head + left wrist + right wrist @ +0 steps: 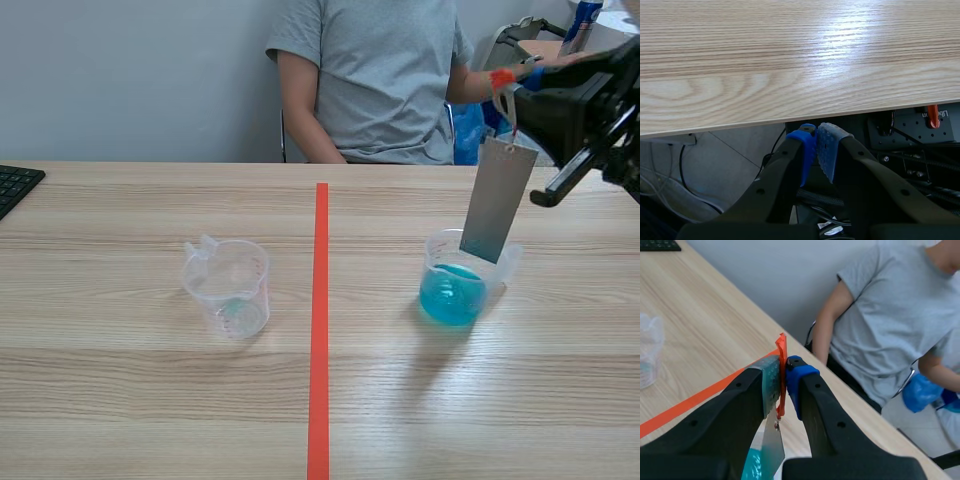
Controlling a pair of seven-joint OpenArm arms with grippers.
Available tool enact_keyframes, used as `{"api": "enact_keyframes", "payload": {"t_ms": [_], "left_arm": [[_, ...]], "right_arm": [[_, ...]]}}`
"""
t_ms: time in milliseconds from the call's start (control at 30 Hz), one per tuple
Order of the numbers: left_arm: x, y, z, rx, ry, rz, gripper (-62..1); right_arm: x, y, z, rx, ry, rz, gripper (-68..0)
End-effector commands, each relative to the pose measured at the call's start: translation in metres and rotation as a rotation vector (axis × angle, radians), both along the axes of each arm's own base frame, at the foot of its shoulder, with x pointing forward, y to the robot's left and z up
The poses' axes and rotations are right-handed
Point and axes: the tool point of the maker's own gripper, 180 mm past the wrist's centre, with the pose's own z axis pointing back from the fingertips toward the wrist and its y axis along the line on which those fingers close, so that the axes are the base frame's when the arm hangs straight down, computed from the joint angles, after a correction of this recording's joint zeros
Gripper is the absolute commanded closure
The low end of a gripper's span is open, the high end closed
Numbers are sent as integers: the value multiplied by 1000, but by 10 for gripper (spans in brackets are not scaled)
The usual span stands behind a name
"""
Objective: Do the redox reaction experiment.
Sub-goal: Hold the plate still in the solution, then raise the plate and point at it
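Note:
A grey metal plate (497,200) hangs from an orange tag (502,78). My right gripper (520,76) is shut on that tag, high at the back right. The plate's lower edge sits at the mouth of a clear beaker of blue liquid (455,285), just above the liquid. In the right wrist view the tag (782,355) is pinched in my right gripper (782,371), with the plate (771,445) dangling below. A second clear beaker (230,285), nearly empty, stands left of the tape line. My left gripper (816,145) is shut on nothing, below the table's near edge (790,117).
A person in a grey shirt (385,80) sits across the table, one hand near my right gripper. A black keyboard (15,185) lies at the far left edge. The second beaker (649,350) also shows in the right wrist view, far off beside my fingers.

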Motion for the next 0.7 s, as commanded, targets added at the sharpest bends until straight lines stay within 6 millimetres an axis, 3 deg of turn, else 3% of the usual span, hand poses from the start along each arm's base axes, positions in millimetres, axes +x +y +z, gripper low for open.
{"api": "enact_keyframes", "payload": {"t_ms": [0, 367, 667], "left_arm": [[3, -3, 4, -11, -17, -10, -51], [3, -3, 4, -11, -17, -10, -51], [3, -3, 4, -11, -17, -10, -51]], "right_arm": [[-1, 0, 19, 3, -47, 14, -15], [-15, 8, 64, 63, -95, 34, -15], [-19, 13, 70, 95, -80, 54, -15]]}}
